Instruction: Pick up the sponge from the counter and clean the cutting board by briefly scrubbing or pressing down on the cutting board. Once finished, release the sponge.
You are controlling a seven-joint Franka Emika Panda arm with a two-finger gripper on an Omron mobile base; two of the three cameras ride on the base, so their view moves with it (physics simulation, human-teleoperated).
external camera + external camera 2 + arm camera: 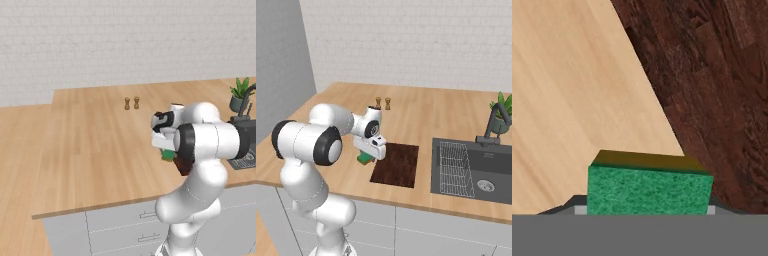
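Note:
The green sponge with its yellowish underside sits between my fingertips, and my gripper is shut on it. From the right base view the sponge hangs under the hand, just off the left edge of the dark reddish-brown cutting board, over the wood-grain counter. In the hand view the cutting board spreads to the right and the counter to the left. The left base view shows a bit of the sponge and the board behind my forearm.
Two small wooden shakers stand farther back on the counter. The dark sink with wire rack and a faucet lies right of the board, with a potted plant behind it. A grey wall bounds the left.

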